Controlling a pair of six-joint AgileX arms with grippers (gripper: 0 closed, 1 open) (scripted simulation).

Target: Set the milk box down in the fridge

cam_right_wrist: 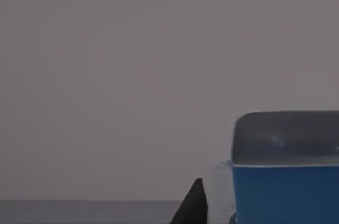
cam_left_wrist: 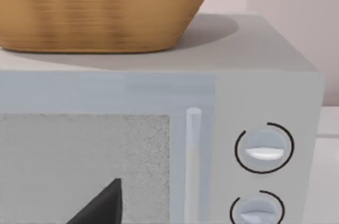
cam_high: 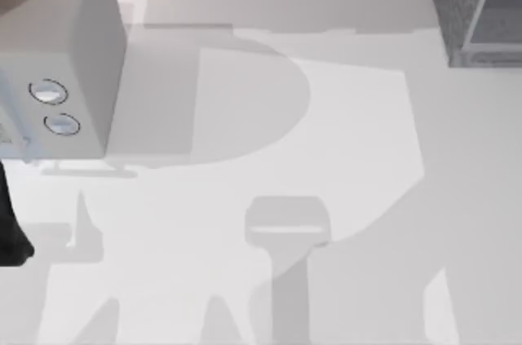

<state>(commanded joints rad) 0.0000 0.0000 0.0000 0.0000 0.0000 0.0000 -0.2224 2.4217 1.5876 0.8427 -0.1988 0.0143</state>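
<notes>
You have the milk box (cam_right_wrist: 283,187) at the right gripper, seemingly inside the fridge (cam_high: 477,6) against a dull grey wall. Whether the jaws are clamped on it I cannot tell. Lower it flat onto the shelf, then release. Left arm idles by the microwave (cam_left_wrist: 254,102).

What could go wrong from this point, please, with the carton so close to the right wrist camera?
1. The milk box sits right beside one dark fingertip against a plain grey surface; if it isn't resting squarely, letting go might tip it.
2. The fridge stands at the table's far right corner, so backing out carelessly could clip its frame.
3. The left arm waits near the microwave, under a basket; a sudden move could bump it.
</notes>
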